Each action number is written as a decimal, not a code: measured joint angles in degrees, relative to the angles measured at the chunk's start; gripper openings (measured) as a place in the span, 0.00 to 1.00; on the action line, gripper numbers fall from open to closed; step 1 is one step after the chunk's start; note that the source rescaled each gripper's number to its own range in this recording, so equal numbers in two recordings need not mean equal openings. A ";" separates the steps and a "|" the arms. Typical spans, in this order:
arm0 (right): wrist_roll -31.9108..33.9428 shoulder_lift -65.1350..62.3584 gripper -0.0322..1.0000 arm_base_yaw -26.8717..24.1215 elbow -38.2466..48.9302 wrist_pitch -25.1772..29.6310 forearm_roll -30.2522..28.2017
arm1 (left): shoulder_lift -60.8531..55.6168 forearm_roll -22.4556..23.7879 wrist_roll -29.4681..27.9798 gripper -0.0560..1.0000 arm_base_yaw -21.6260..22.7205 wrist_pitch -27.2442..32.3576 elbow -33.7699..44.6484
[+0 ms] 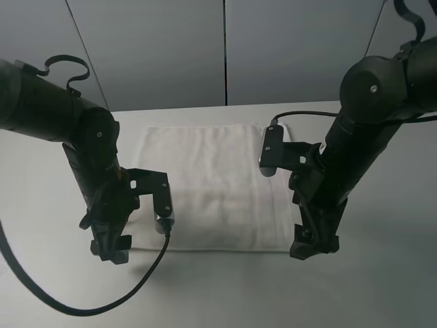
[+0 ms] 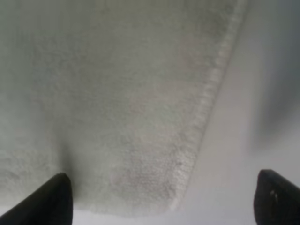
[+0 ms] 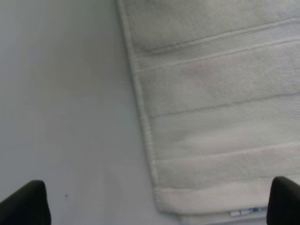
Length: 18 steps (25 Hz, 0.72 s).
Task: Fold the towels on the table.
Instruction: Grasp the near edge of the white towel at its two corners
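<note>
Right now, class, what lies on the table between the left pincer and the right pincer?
Only the towel, its near edge flat on the table; the exterior high view shows it.

The flat towel (image 1: 212,184) covers the middle of the table (image 1: 382,280) and reaches close to its far edge. Bare table lies open along the near edge and out toward both side edges. The left claw (image 1: 111,251) and right claw (image 1: 314,247), jaws spread wide, stand at the towel's two near corners. A black cable (image 1: 82,311) loops over the near-left corner.
</note>
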 joint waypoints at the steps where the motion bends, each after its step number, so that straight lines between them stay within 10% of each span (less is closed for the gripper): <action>1: -0.04 0.25 1.00 0.00 0.00 -0.22 0.00 | 0.25 0.08 0.00 0.99 0.00 -0.81 0.00; 18: -1.93 5.58 1.00 0.00 -0.08 -0.85 -3.21 | 2.30 0.81 0.00 0.99 -0.11 -3.86 0.57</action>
